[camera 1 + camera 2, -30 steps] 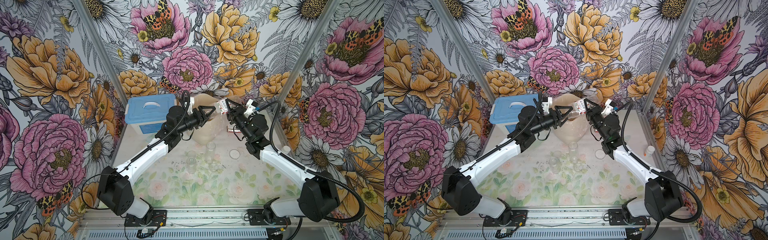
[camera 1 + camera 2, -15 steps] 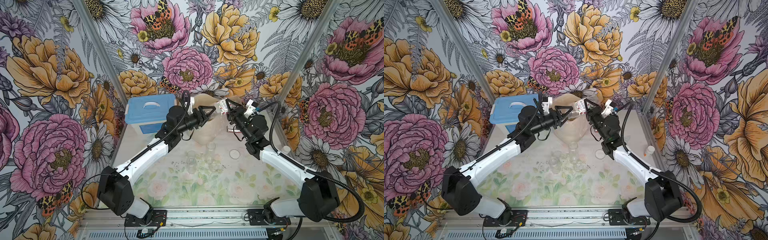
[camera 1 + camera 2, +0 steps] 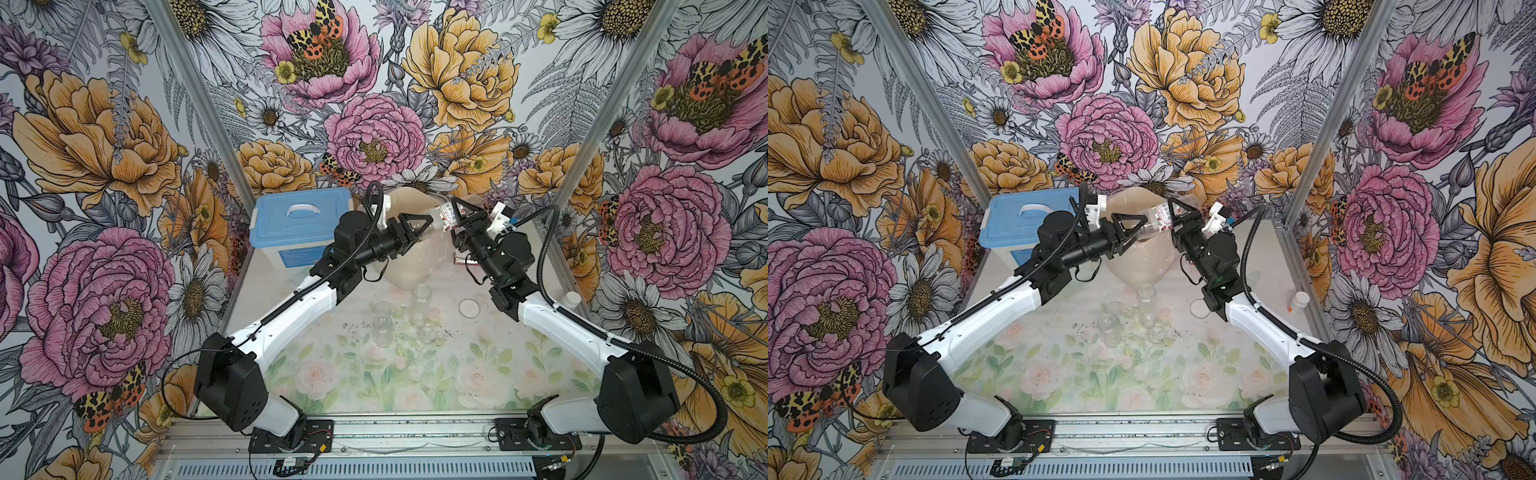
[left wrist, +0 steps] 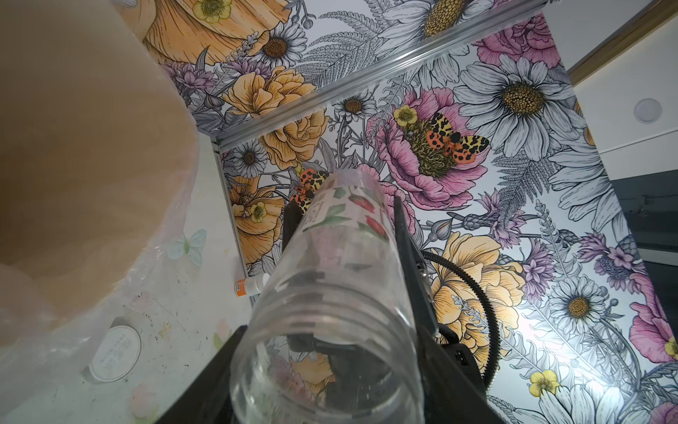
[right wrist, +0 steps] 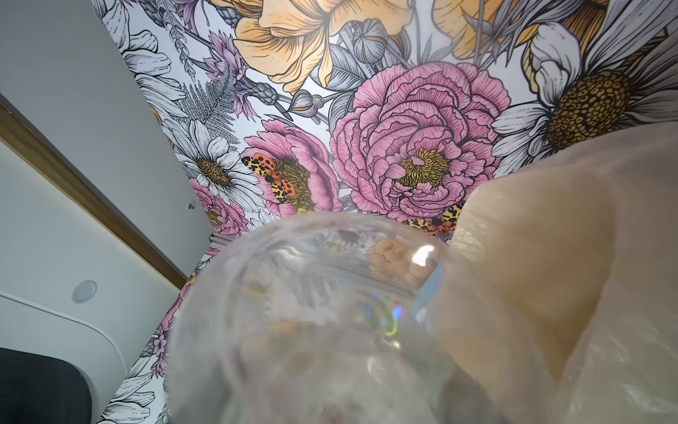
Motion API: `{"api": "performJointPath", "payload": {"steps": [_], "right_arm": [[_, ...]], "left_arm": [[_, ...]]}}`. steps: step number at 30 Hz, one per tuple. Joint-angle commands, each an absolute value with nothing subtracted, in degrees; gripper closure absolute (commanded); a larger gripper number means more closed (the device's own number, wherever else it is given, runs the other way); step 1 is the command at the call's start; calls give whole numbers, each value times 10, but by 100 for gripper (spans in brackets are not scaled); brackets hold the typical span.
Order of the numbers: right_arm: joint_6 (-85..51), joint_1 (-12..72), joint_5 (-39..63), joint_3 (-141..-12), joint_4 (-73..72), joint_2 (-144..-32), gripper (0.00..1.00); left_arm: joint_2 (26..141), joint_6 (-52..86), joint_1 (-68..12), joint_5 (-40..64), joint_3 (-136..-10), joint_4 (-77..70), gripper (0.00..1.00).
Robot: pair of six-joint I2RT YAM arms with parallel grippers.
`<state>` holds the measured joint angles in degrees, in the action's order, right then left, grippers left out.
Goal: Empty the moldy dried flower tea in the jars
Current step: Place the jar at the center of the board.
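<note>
Left wrist view shows the labelled jar (image 4: 341, 293) lying on its side over the lined bin (image 3: 409, 270) at the table's 12 o'clock. It looks all but empty, with its mouth end clamped in the left gripper (image 3: 424, 231); the right gripper (image 3: 454, 221) straddles its labelled end, and I cannot tell whether it presses. At the bin's 6 o'clock one slim jar (image 3: 422, 294) and a second slim jar (image 3: 382, 330) stand upright among dark tea crumbs (image 3: 361, 328) and seem empty, so I judge the emptying nearly finished.
</note>
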<state>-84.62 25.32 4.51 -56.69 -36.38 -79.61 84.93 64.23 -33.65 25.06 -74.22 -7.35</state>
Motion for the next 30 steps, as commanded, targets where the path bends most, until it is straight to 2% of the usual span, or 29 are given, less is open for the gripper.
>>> {"api": "performJointPath", "payload": {"steps": [1, 8, 16, 25, 30], "right_arm": [[-842, 255, 42, -559, -385, -788, 23], [-818, 244, 22, -531, -373, -752, 19], [-738, 222, -21, -490, -284, -658, 16], [-580, 167, -51, -459, -73, -537, 15], [-472, 139, -59, -472, 54, -507, 14]], "left_arm": [[841, 617, -338, 245, -758, -53, 77], [828, 561, -338, 230, -779, 10, 79], [807, 431, -350, 172, -841, 150, 79], [818, 266, -397, 112, -953, 327, 79], [846, 203, -428, 91, -1012, 414, 81]]}}
